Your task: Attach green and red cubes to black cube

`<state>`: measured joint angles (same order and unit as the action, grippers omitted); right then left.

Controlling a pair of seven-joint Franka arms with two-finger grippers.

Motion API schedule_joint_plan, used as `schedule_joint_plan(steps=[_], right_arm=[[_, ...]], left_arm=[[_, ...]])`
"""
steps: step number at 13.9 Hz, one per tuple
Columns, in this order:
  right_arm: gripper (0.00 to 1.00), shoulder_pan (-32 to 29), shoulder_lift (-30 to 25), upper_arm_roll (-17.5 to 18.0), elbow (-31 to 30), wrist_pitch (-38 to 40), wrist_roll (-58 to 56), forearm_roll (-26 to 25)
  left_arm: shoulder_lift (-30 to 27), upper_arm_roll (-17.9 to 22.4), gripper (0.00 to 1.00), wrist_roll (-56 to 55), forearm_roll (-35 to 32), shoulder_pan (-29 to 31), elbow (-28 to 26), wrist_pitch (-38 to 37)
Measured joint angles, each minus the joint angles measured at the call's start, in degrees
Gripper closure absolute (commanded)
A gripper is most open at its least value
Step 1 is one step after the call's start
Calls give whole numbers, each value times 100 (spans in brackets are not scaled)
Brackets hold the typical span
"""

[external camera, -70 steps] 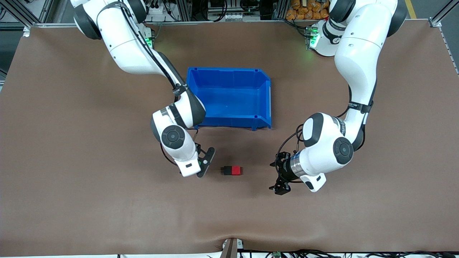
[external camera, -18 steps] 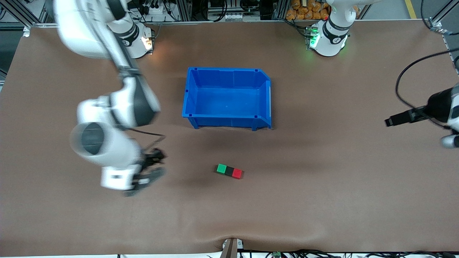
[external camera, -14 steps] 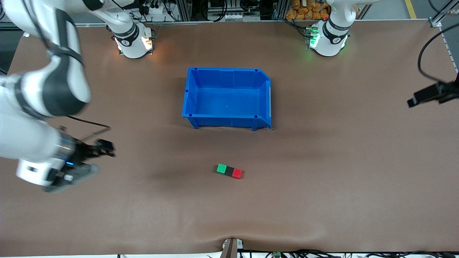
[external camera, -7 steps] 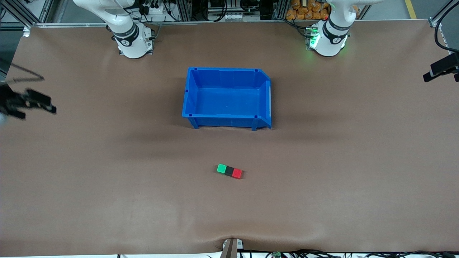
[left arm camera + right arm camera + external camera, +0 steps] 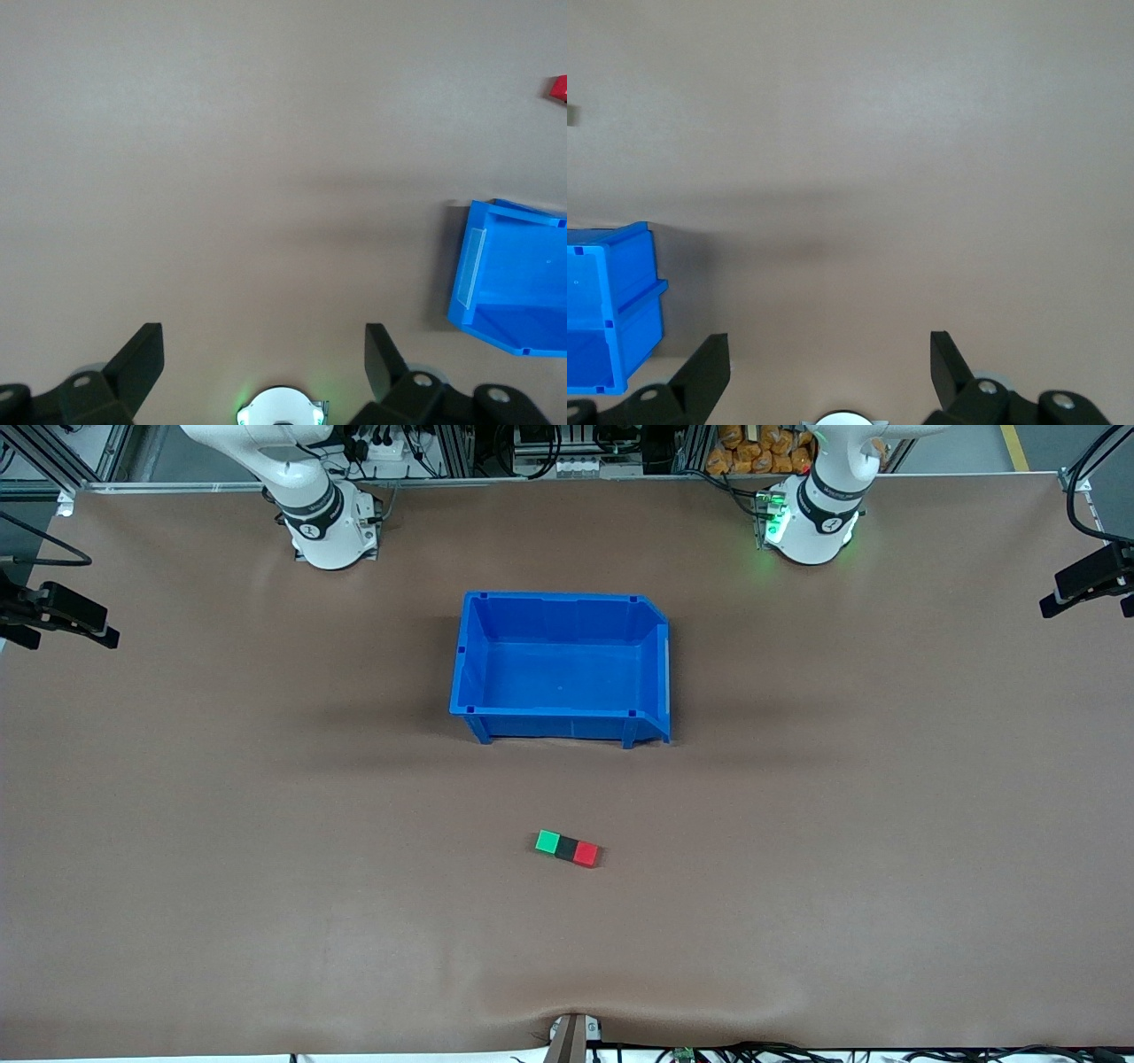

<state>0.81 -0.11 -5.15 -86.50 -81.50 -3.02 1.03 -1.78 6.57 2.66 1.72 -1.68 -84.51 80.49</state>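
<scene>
Below the bin (image 5: 660, 664), mid-frame, note green cube (image 5: 548, 841), black cube (image 5: 566, 848), red cube (image 5: 586, 854) touching in a row — assembly looks complete. Left gripper (image 5: 264, 356) and right gripper (image 5: 829, 356) — both released, empty, parked over the frame's side edges.

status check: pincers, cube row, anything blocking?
Left pincer open, up over its table end. Right pincer open, over its end. Green cube, black cube, red cube joined in a row on the table, nearer the camera than the blue bin. Nothing blocking.

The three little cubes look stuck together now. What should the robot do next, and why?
Probably nothing but wait. The green cube, black cube and red cube already sit joined in a row on the table, and the left gripper and right gripper hang open and empty at the table's ends.
</scene>
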Motion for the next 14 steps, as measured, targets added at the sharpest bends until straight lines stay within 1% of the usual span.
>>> schedule_joint_plan(steps=[3,7,14], right_arm=[[0,0,0,3,-52,-2,102,-4],[0,0,1,4,-230,-136,156,-6],[0,10,-1,61,-251,-143,158,-6]], left_arm=[[-4,-125,0,-64,-273,-8,-3,0],[-13,-167,0,-163,-287,-18,-5,49],[-13,-292,0,-163,-286,-49,-156,221]])
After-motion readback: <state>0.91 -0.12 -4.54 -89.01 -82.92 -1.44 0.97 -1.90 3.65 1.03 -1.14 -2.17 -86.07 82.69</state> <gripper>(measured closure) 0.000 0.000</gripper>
